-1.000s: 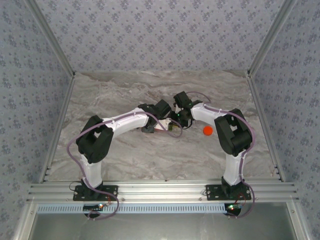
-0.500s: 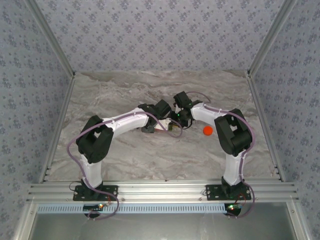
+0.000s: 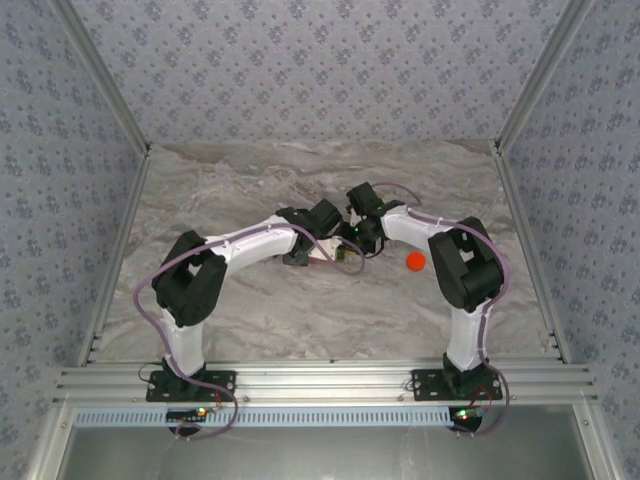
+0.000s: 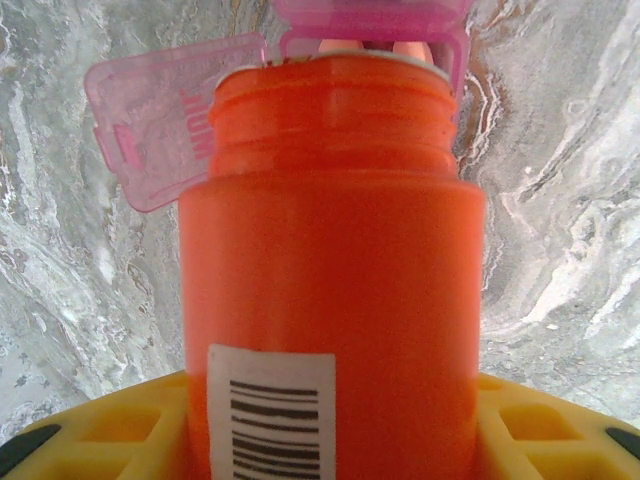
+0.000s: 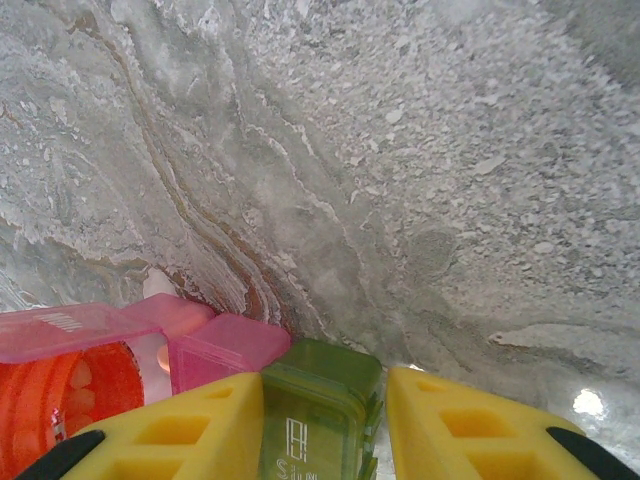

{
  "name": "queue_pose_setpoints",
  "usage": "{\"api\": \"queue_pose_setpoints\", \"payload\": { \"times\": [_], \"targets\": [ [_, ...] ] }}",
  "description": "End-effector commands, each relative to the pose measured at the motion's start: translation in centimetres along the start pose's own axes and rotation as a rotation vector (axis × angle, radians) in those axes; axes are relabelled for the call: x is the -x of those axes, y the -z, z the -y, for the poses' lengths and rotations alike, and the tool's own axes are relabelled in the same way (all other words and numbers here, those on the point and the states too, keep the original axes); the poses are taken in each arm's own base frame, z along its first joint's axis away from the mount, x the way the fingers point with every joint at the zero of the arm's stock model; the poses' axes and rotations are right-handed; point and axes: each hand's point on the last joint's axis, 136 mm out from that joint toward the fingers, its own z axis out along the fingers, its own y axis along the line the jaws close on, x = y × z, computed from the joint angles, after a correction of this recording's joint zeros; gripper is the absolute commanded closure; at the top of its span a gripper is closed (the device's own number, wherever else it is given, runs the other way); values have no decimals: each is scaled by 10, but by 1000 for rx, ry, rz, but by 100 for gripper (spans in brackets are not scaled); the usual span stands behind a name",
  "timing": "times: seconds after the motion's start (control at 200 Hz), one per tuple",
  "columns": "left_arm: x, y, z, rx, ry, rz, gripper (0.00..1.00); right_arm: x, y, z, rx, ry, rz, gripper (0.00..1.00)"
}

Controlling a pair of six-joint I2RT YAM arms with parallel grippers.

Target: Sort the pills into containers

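Observation:
My left gripper (image 4: 330, 405) is shut on an orange-red bottle (image 4: 330, 250) with a barcode label. The bottle's open mouth rests against the containers' pink compartment (image 4: 372, 18). The pink lid (image 4: 160, 120) is flipped open to the left, and peach pills (image 4: 345, 46) show inside the compartment. My right gripper (image 5: 325, 430) is shut on the containers' olive-green compartment (image 5: 320, 400), with the joined pink compartments (image 5: 225, 350) to its left. In the right wrist view the bottle (image 5: 55, 405) lies at lower left with pills (image 5: 80, 385) in its mouth. Both grippers meet mid-table, left gripper (image 3: 318, 250) and right gripper (image 3: 352, 248).
An orange-red cap (image 3: 415, 262) lies on the marble table (image 3: 250, 320) just left of the right elbow. Patterned walls enclose the table on three sides, with metal rails along the left and right edges.

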Motion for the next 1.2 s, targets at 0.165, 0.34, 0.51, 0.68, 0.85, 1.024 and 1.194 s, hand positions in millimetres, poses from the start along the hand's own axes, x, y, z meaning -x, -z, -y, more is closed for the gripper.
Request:
{"api": "queue_pose_setpoints", "payload": {
  "times": [0.165,0.34,0.51,0.68,0.85,1.024,1.194],
  "targets": [
    [-1,17,-7,1,88,52,100,-10,-9,11,-56,-11,-45,61],
    [0,17,-7,-2,137,81,100,-11,-9,12,-60,-10,-48,61],
    [-3,15,-6,-5,157,82,100,-11,-9,13,-63,-10,-49,61],
    [-6,16,-5,-9,186,108,100,-12,-10,13,-66,-9,-50,61],
    [-5,14,-1,-13,211,127,100,-11,-10,13,-67,-10,-50,61],
    [-3,10,2,-19,250,158,100,-10,-9,12,-70,-8,-48,61],
    [-2,10,1,-19,290,190,100,-10,-7,10,-69,-4,-47,61]
  ]
}}
